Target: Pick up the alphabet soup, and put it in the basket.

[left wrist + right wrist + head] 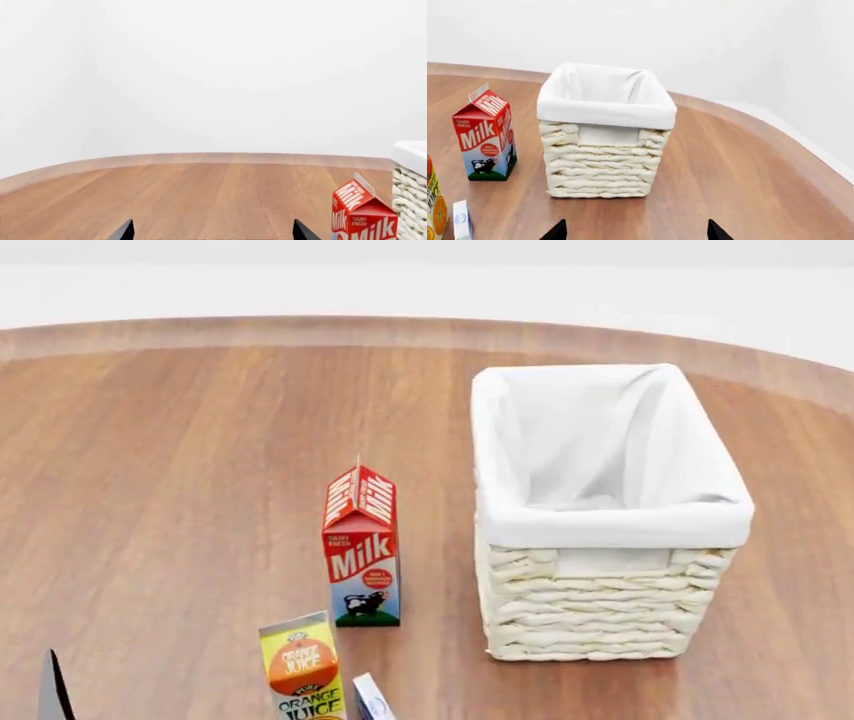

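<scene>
The alphabet soup is out of view in all three views. The cream-white wicker basket (607, 525) with a white cloth lining stands on the wooden table right of centre, and it holds nothing. The right wrist view shows the basket (604, 112) ahead of my right gripper (635, 231), whose two dark fingertips stand wide apart over bare wood. My left gripper (213, 232) is open too, over bare table, with the basket's edge (410, 190) off to one side. In the head view only one dark finger (54, 690) shows, at the lower left corner.
A red milk carton (360, 555) stands upright left of the basket. An orange juice carton (304, 670) and a small white carton corner (370, 700) sit nearer me. The milk carton (363, 215) also shows in the left wrist view. The round table's rim curves behind.
</scene>
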